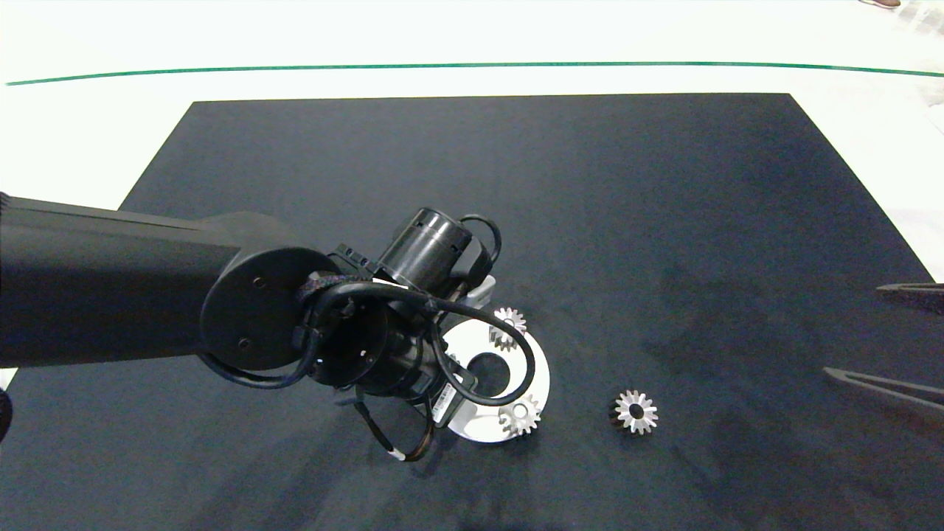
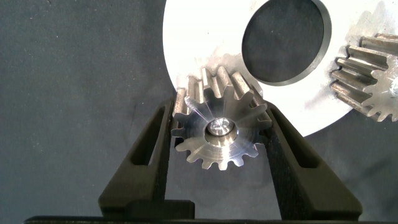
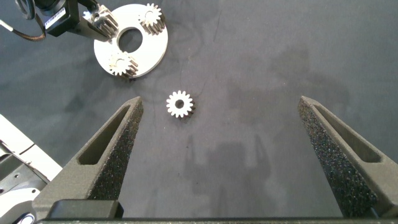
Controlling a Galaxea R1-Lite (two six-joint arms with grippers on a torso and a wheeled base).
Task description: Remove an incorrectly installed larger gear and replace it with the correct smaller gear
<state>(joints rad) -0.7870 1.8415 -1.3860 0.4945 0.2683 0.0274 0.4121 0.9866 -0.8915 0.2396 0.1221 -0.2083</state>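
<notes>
My left gripper (image 2: 219, 134) clamps the larger gear (image 2: 219, 127) on the round plate (image 2: 199, 43) — right gripper (image 3: 221, 155) spread wide, near the smaller gear (image 3: 180, 104).

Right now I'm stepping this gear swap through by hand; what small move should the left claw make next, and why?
Probably lift straight up. The left claw has its fingers against both sides of the silver toothed larger gear at the rim of the round white metal plate; the loose silver smaller gear waits on the black mat.
</notes>
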